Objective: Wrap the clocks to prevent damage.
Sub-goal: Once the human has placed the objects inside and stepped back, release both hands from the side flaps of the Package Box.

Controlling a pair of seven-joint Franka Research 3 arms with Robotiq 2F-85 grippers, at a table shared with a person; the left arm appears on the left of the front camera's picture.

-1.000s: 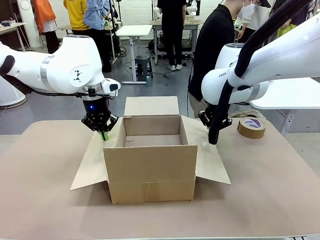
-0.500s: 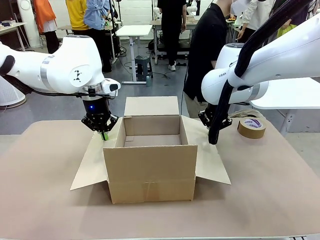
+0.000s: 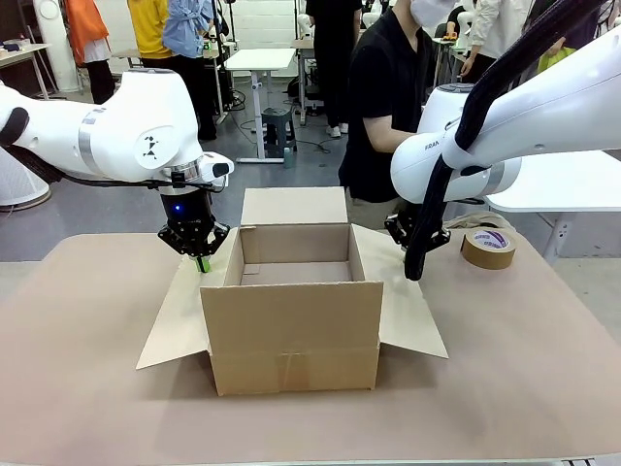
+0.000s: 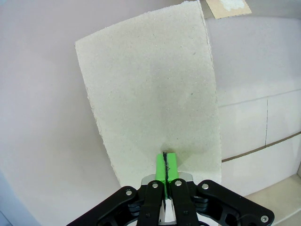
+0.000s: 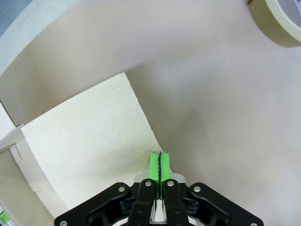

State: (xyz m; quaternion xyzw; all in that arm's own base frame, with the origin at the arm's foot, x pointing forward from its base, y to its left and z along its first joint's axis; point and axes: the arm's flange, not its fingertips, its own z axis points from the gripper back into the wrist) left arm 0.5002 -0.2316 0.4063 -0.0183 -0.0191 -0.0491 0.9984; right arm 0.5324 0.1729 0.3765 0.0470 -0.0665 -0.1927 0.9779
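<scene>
Showing a brown table (image 3: pixel 87 388) from the robot's side, with an open cardboard box (image 3: pixel 291 325) at its middle and all four flaps folded outward.

Starting at the left: brings the white left arm in from the picture's edge, elbow high, wrist turned straight down over the box's left flap (image 3: pixel 179 311). Ends in the left gripper (image 3: pixel 201 263), its green pads (image 4: pixel 165 162) pressed flat together with nothing between them. Sets the tips right at the flap's inner face, near the fold by the box wall; touching or just above, cannot tell.

Moving to the middle: places a person in a black top (image 3: pixel 383 87) standing at the table's far side, just behind the box's rear flap (image 3: pixel 293 205).

Continuing right: brings the white right arm in from the right edge, wrist angled down, with a thick black hose (image 3: pixel 427 218) hanging in front of it. Ends in the right gripper (image 5: pixel 160 162), fingers likewise closed on nothing, tips over the outer edge of the right flap (image 5: pixel 89 141), close to its corner.

Farther right, well apart from that gripper, lays a roll of brown tape (image 3: pixel 487 249) flat on the table.

As for the clocks, cannot tell where they are.
</scene>
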